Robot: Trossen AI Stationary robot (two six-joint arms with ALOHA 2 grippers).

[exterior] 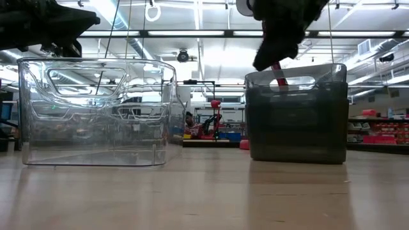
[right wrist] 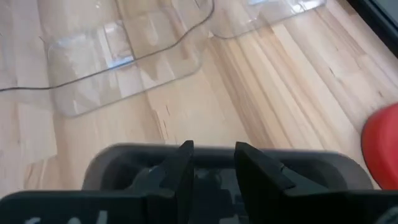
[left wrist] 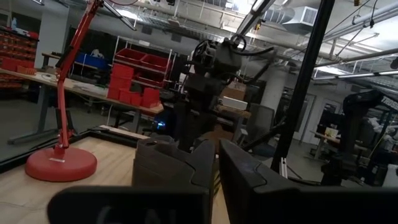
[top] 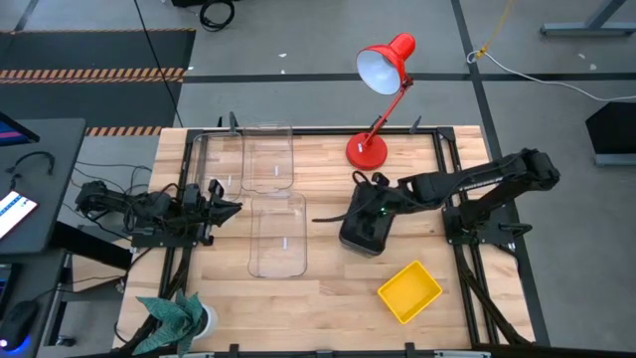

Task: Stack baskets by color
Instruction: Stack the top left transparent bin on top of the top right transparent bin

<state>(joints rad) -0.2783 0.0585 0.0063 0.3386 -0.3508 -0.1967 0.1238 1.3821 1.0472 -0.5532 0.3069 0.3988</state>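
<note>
Straddling the left wall of the smoky grey basket [top: 364,235] mid-table, right gripper [right wrist: 211,163] fingers stand narrowly apart, not clearly clamped; I judge I'm grasping it for stacking, so closing firmly comes next, while my left gripper [top: 227,207] waits shut at the left edge.

I see three clear baskets on the desk, all upright with open tops. Two clear baskets sit toward the far edge, and the third clear basket [top: 277,235] lies just in front of them, near the middle. To their right stands the dark smoky grey basket [top: 364,231], upright as well; from the low view its walls look tall and tinted. The small yellow basket [top: 408,291] rests alone near the front right, turned at an angle.
</note>
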